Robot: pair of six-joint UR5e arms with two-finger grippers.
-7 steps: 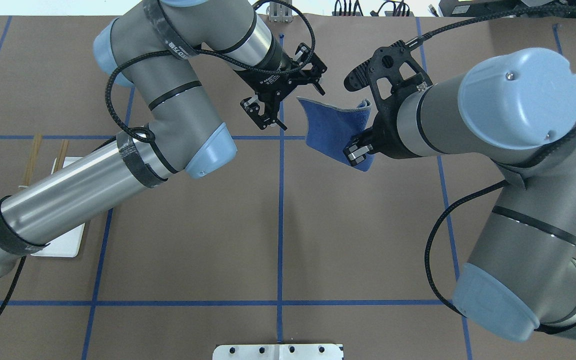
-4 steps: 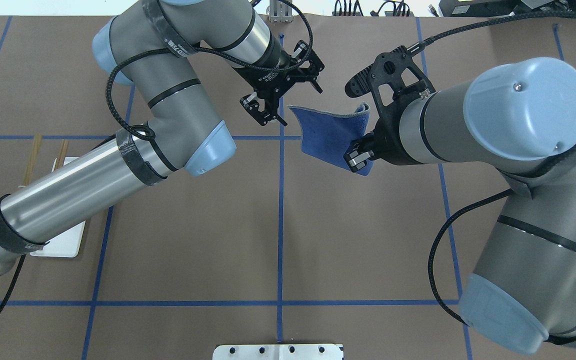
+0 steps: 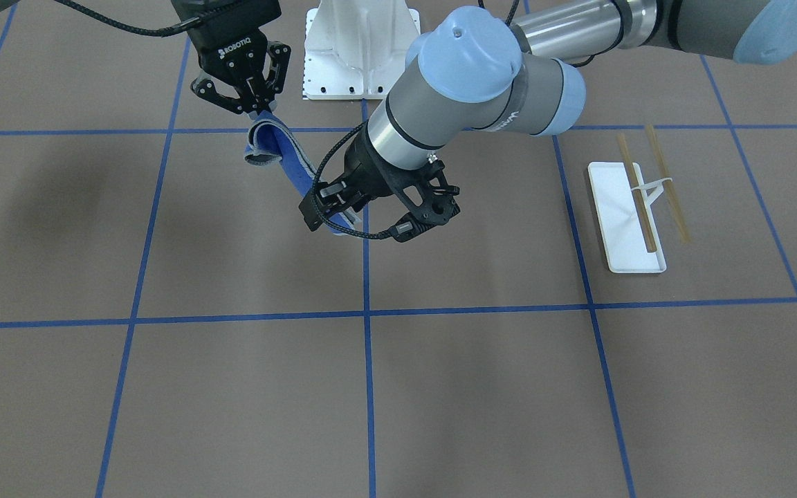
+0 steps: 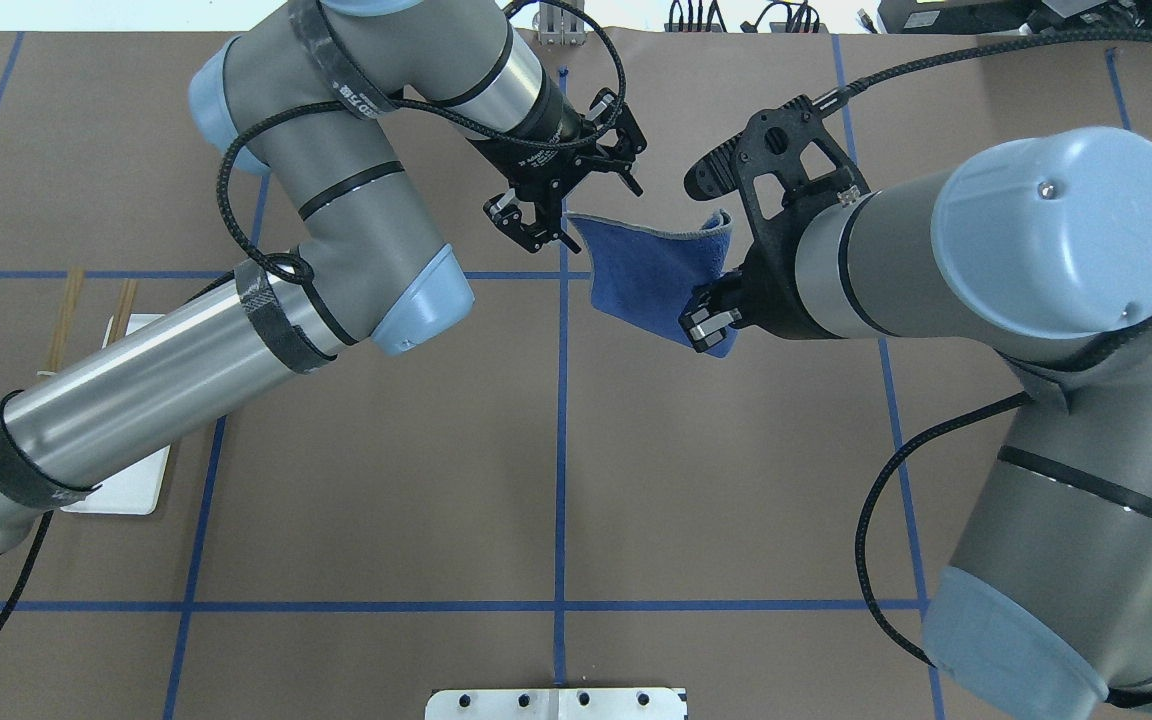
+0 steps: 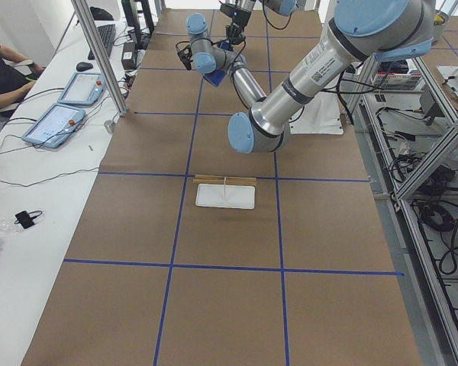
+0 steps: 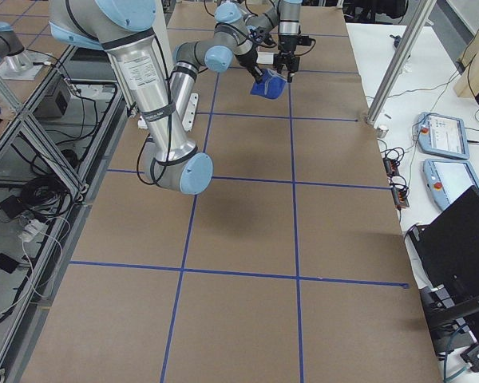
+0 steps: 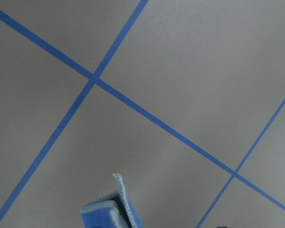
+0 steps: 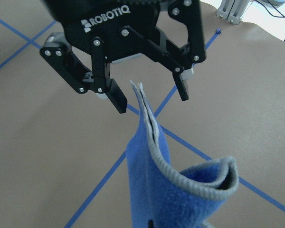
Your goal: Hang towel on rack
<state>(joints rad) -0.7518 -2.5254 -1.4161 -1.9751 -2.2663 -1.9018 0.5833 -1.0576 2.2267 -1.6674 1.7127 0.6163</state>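
The towel (image 4: 651, 275) is royal blue with a grey border and hangs in the air over the far middle of the table. My right gripper (image 4: 706, 325) is shut on its one end (image 3: 263, 131). My left gripper (image 4: 576, 210) is open, its fingers on either side of the towel's free corner (image 8: 142, 102) without touching it. That corner shows at the bottom of the left wrist view (image 7: 111, 211). The rack (image 3: 637, 207) stands apart on my left side, a white tray base with two tan rods (image 3: 665, 183). In the overhead view the rack (image 4: 126, 325) is mostly hidden under my left arm.
The white bolted pedestal (image 3: 360, 48) stands at the robot's edge of the table. Blue tape lines (image 4: 561, 450) cross the brown table cover. An operator's bench with tablets (image 5: 57, 122) and a metal post (image 5: 99, 53) lie beyond the table's far edge.
My right gripper has held the towel nearly still near my left gripper. The towel's free corner now sits between the left gripper's open fingers. The left gripper has barely shifted.
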